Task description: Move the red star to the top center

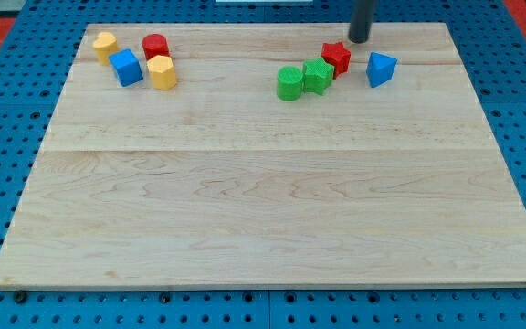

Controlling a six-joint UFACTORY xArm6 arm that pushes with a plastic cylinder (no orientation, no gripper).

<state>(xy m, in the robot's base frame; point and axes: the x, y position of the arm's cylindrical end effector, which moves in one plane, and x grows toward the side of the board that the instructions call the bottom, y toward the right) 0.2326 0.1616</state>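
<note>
The red star (337,57) lies near the view's top, right of centre, on the wooden board (263,201). It touches a green block (318,76) at its lower left, and a second green block (290,83) sits beside that one. A blue triangular block (381,68) lies just right of the star, apart from it. My tip (359,39) is at the view's top edge, just above and right of the red star, close to it but not clearly touching.
At the view's top left stands a cluster: a yellow block (106,45), a blue cube (127,68), a red cylinder (155,46) and a yellow hexagonal block (162,72). A blue perforated surface surrounds the board.
</note>
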